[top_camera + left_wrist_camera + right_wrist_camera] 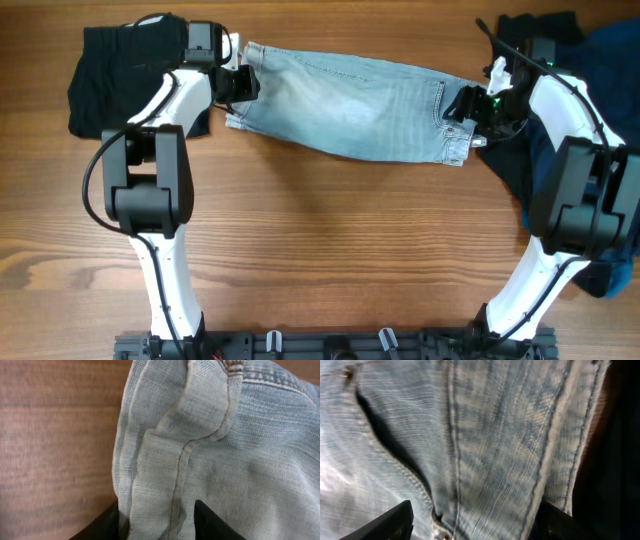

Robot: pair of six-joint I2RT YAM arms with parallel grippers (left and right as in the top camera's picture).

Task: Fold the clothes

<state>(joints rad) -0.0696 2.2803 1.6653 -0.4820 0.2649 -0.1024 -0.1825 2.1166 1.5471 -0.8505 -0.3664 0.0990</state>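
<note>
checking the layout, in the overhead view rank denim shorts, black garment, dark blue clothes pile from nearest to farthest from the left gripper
1. Denim shorts: the left gripper is at their left end.
2. Black garment: just behind it, far left.
3. Dark blue clothes pile: far right.

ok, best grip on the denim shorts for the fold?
Take the denim shorts by their two short ends, left gripper from the left, right gripper from the right. They lie stretched lengthwise between the arms, and the doubled hem gives a firm edge.

Robot lab: wooden table [330, 220], black mounting rail [330, 345].
</note>
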